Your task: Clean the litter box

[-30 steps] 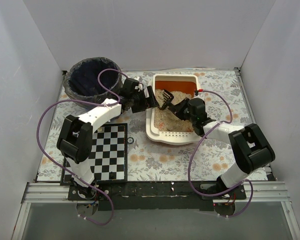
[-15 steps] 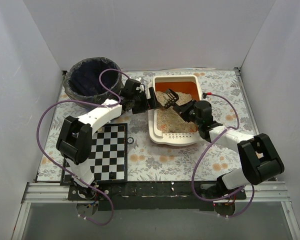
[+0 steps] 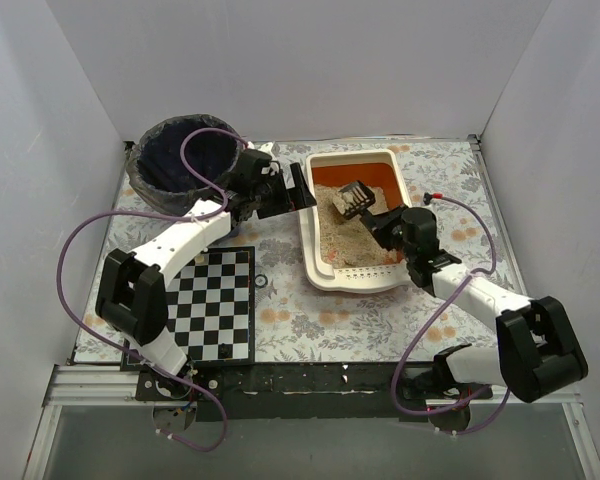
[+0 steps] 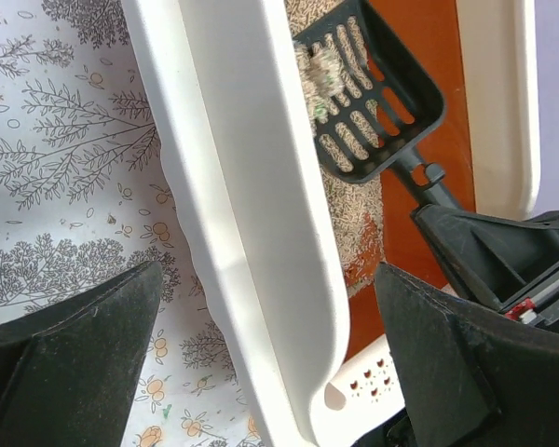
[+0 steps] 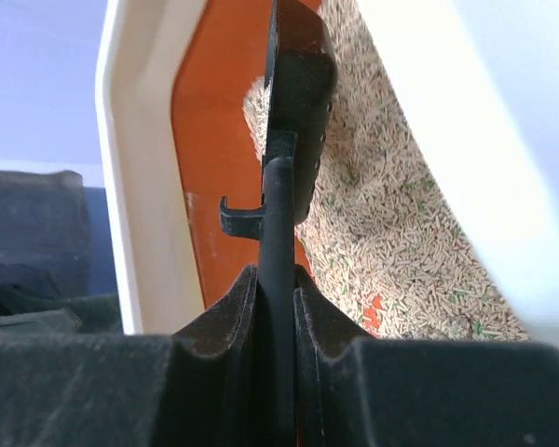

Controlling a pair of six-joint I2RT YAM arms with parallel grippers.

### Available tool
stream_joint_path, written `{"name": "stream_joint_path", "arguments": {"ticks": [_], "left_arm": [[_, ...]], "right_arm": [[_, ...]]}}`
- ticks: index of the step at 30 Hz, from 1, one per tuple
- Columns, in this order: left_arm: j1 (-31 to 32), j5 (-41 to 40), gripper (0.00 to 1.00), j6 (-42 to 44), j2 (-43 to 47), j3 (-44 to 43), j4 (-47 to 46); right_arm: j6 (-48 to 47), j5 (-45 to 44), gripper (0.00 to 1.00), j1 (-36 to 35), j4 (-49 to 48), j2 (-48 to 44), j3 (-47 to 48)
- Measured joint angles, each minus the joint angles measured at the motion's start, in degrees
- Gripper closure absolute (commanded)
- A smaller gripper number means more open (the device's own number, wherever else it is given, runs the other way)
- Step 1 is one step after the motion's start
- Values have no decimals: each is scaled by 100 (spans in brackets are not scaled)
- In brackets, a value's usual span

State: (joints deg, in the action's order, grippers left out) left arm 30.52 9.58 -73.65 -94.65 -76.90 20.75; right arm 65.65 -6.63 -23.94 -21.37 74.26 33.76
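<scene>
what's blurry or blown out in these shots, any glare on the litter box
Top external view: even, diffuse light, soft shadows, litter box sharp, no glare. Left wrist view: left fingers blurred shapes; scoop crisp. Right wrist view: right fingers and scoop handle soft, litter sharper, rim at right washed out.

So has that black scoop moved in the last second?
Yes. The scoop, clamped in the right gripper, has shifted right, away from the dark-bagged bin, toward the litter box's right side.

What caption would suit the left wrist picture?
Black slotted scoop holding a clump over the litter box, its white wall between the open fingers of the left gripper.
</scene>
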Motion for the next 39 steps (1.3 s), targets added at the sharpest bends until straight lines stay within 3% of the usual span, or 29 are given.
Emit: {"name": "stream_joint_path", "arguments": {"ticks": [12, 25, 39], "left_arm": [[-2, -13, 2, 4, 199, 70, -59], [-2, -122, 2, -127, 1119, 894, -361], [-2, -236, 2, -238, 1646, 1443, -542]], "right_arm": [[125, -321, 99, 105, 260, -1316, -199], [173, -350, 99, 105, 800, -2942, -706], [363, -444, 99, 105, 1003, -3477, -846]]}}
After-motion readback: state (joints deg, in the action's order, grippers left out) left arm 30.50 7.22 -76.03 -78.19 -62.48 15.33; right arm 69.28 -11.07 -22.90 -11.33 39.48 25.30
